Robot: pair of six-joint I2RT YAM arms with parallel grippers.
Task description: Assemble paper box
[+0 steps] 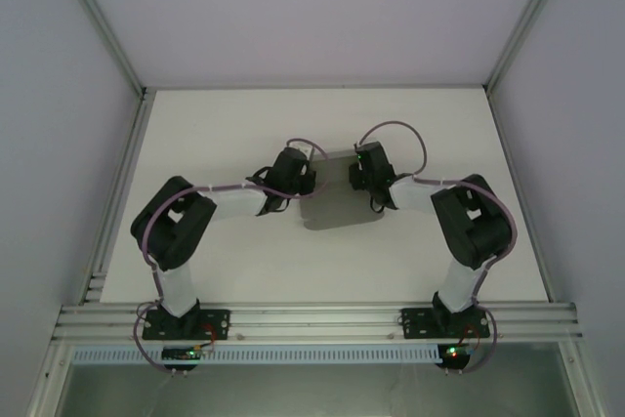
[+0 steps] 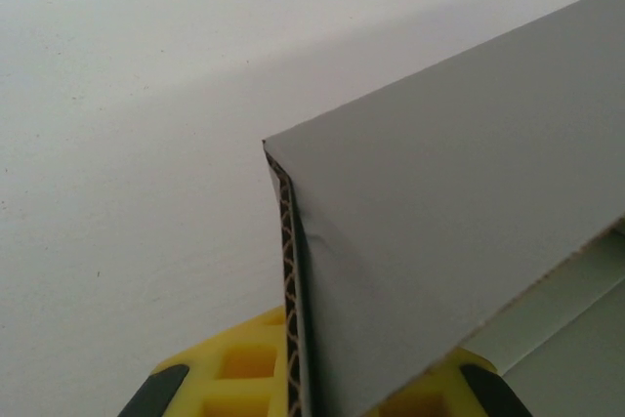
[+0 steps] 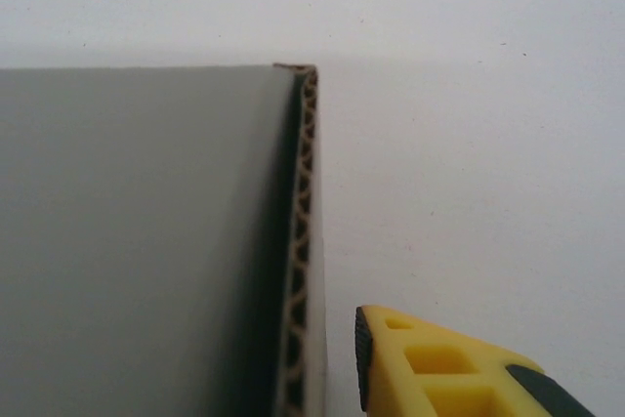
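The left pincer (image 2: 317, 388) was pressed together on the left side of the paper box (image 1: 337, 204), a thin sheet of grey corrugated card. The right pincer (image 1: 359, 179) stood parted at the box's opposite side. Its one visible yellow finger (image 3: 439, 368) was just beside the fluted edge, not touching it (the other was hidden by the card). The white surface (image 1: 234, 124) spread all round the box. The step appeared to be folding up a side wall. Next, the right pincer would need a fresh, square hold on its flap.
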